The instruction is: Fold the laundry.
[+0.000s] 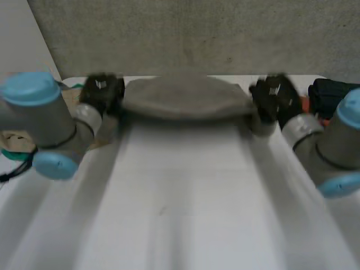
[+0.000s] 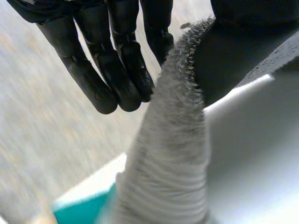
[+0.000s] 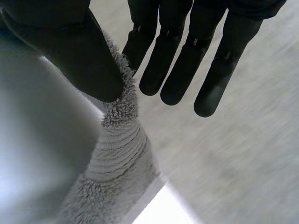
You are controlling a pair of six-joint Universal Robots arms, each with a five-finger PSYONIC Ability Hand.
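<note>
Head view: both hands (image 1: 101, 93) (image 1: 274, 98) pinch towel (image 1: 185, 100) ends.

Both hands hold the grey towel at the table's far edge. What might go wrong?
The right hand pinches the towel only by its corner tip, so it may slip out. The left hand holds just a thin edge. Released here, the towel might slide off the table at its far edge.
</note>
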